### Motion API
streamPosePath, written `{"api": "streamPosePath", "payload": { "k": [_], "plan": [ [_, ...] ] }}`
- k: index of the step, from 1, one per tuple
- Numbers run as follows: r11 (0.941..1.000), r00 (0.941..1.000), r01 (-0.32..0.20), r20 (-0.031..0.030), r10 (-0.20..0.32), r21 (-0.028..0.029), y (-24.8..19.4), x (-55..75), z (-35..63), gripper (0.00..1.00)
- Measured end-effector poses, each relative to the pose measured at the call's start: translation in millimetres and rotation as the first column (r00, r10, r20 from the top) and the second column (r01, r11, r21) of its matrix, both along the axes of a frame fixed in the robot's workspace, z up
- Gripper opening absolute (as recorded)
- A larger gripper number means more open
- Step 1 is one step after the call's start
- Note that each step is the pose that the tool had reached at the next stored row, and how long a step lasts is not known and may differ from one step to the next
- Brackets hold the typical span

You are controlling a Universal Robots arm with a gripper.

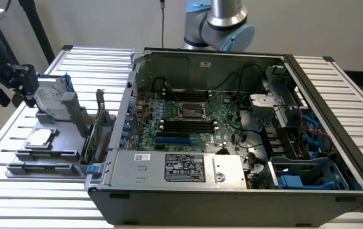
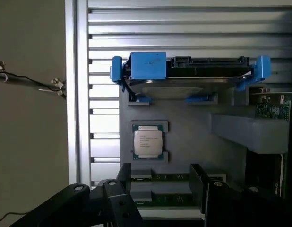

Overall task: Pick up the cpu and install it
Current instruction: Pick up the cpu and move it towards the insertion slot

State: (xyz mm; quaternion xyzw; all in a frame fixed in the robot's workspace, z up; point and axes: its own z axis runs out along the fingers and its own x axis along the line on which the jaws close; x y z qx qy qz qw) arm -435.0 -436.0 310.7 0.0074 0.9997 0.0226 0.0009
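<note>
Hovering short of the cpu (image 2: 147, 142) on the grey tray (image 2: 193, 142), jaws apart, empty.

Illegible small print on the cpu (image 2: 148, 142) and power supply label (image 1: 184, 168).
</note>
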Motion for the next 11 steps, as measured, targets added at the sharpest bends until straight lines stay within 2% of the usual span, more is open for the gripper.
{"api": "streamPosePath", "payload": {
  "k": [11],
  "plan": [
    [0.9998, 0.9998, -0.019, 0.0, 0.019, 0.0, -1.2, 1.9, -20.1, 0.61]
  ]
}}
